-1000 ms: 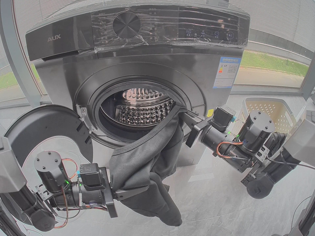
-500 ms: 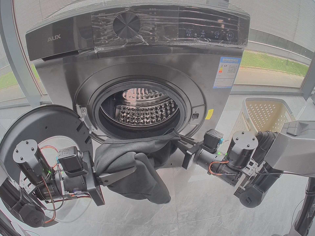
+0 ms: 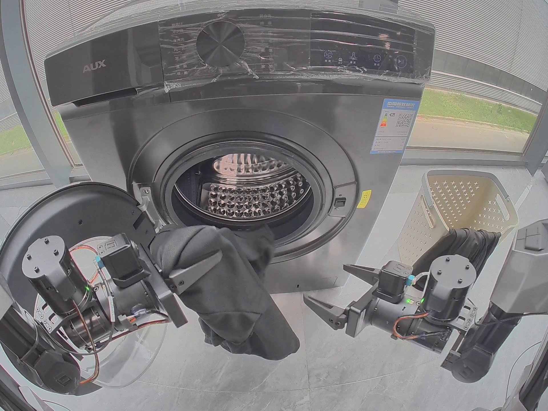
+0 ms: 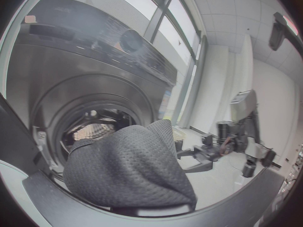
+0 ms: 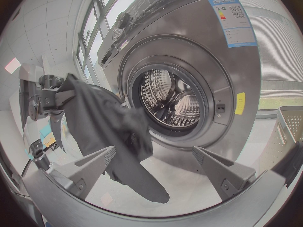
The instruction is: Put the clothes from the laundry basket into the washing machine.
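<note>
Nearest, L gripper (image 3: pixel 200 266) is clamped on a dark grey garment (image 3: pixel 240 303), bunched over its fingers; the cloth hangs in front of the lower-left rim of the port, tail dangling toward the floor, none of it inside the drum (image 3: pixel 251 195); can't tell if it touches the rim. R gripper (image 3: pixel 326 283) sits low to the right of the garment, apart from it, fingers spread wide, holding nothing. Floor (image 3: pixel 354 366) is pale grey polished tile w/ thin joints, glossy enough to show reflections. Washing machine (image 3: pixel 257 104) stands on it, dark grey metallic front-loader; round door (image 3: pixel 74 218) swung fully open to the robot's left; drum is bright perforated steel. Laundry basket (image 3: pixel 462 201), cream plastic w/ punched holes, stands on the floor just right of the machine; more dark clothes (image 3: pixel 462 244) slump over its near edge. Behind: floor-to-ceiling windows (image 3: pixel 479 35) w/ grey frames; ribbed building wall and grass strip (image 3: pixel 479 109) outside; the left wrist view shows white walls and a tiled ceiling. Markings: brand lettering on the drawer panel top left; blue-and-white label (image 3: pixel 395 125) w/ QR code on the upper-right front; small yellow sticker (image 3: pixel 363 198) by the door latch; lit icons on the control strip right of the dial (image 3: pixel 220 43); clear plastic film (image 3: pixel 285 47) wrinkled over the panel.
</note>
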Controlling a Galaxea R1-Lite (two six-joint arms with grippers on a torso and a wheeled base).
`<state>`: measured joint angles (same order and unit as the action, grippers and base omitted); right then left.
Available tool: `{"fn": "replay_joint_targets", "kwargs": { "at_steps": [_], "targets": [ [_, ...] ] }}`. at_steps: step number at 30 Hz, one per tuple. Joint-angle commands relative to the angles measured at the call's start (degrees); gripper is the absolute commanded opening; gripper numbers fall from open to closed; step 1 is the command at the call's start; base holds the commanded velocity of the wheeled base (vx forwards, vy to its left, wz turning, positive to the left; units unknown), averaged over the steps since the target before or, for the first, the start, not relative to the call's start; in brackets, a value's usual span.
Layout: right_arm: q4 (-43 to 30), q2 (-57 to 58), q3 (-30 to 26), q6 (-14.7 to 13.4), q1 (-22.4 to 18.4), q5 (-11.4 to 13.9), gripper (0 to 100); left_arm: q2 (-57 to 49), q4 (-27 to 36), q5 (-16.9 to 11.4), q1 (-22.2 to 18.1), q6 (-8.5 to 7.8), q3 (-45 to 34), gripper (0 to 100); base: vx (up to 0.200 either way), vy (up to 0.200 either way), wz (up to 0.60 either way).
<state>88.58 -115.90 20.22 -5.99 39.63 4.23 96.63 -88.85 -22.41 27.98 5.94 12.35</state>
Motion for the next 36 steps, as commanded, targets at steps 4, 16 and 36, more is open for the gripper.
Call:
{"fn": "replay_joint_targets", "kwargs": {
  "at_steps": [4,16,36],
  "targets": [
    [0.1,7.26,-5.55,0.18,-1.14,-0.19,100,0.75,0.25,13.0,2.43,-0.49,1.89,0,0.0,0.0,0.0],
    [0.02,7.61,-6.07,0.01,-4.74,0.16,100,5.14,-0.01,22.49,1.99,-4.18,1.98,0,0.0,0.0,0.0],
    [0.02,8.14,-6.16,-0.08,-4.56,0.16,100,5.23,-0.1,21.18,0.06,-4.09,0.75,0,0.09,0.0,0.0]
  ]
}}
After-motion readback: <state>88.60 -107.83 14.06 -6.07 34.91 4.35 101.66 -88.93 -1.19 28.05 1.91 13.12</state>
